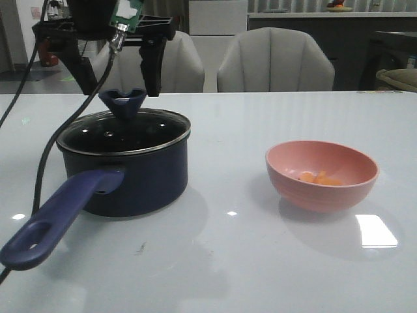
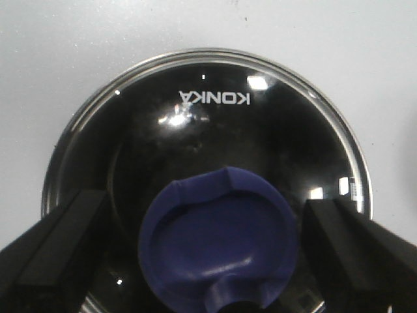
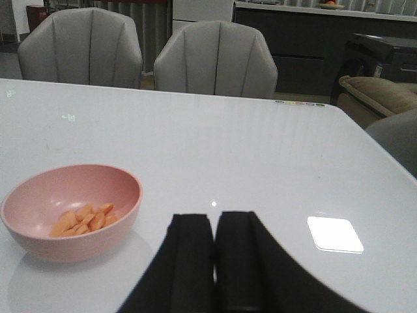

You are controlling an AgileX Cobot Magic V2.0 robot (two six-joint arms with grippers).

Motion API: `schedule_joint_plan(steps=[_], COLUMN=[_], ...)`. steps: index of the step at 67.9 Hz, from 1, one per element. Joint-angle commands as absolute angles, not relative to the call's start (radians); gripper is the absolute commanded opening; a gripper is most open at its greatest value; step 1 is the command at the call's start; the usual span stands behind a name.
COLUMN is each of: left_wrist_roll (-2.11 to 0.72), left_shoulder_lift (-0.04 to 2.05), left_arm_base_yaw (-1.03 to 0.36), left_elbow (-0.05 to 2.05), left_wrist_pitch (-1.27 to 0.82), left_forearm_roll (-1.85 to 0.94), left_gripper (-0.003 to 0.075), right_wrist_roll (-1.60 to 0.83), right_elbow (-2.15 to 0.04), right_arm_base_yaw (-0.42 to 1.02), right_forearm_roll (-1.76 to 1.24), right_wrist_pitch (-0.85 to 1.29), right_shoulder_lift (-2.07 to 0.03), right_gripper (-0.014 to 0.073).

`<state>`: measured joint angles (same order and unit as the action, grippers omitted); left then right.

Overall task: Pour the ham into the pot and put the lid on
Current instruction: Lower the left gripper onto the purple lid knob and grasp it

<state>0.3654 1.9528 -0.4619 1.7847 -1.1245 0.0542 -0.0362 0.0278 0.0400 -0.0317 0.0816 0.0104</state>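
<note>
The pot (image 1: 127, 176) stands on the left part of the white table (image 1: 228, 261), its long handle (image 1: 55, 222) reaching toward the near edge. The lid (image 1: 124, 130) sits on the pot's rim, closing it, with its blue knob (image 1: 122, 103) upright in the middle. The left gripper (image 1: 117, 65) hangs directly above the knob with its fingers (image 2: 58, 241) spread wide; in the left wrist view one finger shows on each side of the knob, neither touching it. A black cable (image 1: 45, 163) drops from that arm past the pot's left side.

The ham (image 1: 319, 178) lies in the pink bowl (image 1: 321, 175), well apart from the pot on the right side of the table; the covered pot stands between the gripper and its inside. The right gripper (image 3: 214, 261) is held back to the right of the bowl, fingers pressed together and holding nothing. Two grey chairs (image 1: 273, 62) stand behind the table.
</note>
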Motion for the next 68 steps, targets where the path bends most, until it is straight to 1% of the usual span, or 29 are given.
schedule_joint_plan(steps=[1,24,29,39,44,47,68], left_wrist_roll=[0.380,0.380,0.380,0.380,0.380,0.380,0.380], left_shoulder_lift=[1.911,1.949,1.955,1.958,1.958,1.958,1.947], left_arm_base_yaw=[-0.466,-0.466,-0.466,-0.466,-0.466,-0.466,-0.466], left_elbow=[1.818,1.818,1.818,1.818,1.818,1.818,1.823], left_wrist_pitch=[-1.107,-1.132,-1.132,-1.123,-1.122,-1.122,-1.124], left_forearm_roll=[0.049,0.034,0.027,0.027,0.027,0.027,0.030], left_gripper=[0.0638,0.0635,0.0599,0.0461,0.0416,0.0404,0.0405], right_wrist_roll=[-0.036,-0.036,-0.036,-0.036,-0.036,-0.036,-0.036], right_elbow=[0.022,0.022,0.022,0.022,0.022,0.022,0.022], right_arm_base_yaw=[0.033,0.033,0.033,0.033,0.033,0.033,0.033], right_forearm_roll=[-0.021,-0.021,-0.021,-0.021,-0.021,-0.021,-0.021], right_wrist_pitch=[0.000,0.000,0.000,0.000,0.000,0.000,0.000], right_shoulder_lift=[0.031,0.031,0.031,0.031,0.031,0.031,0.031], right_gripper=[0.0163,0.0163,0.0163,0.0163,0.0163,0.0163,0.0163])
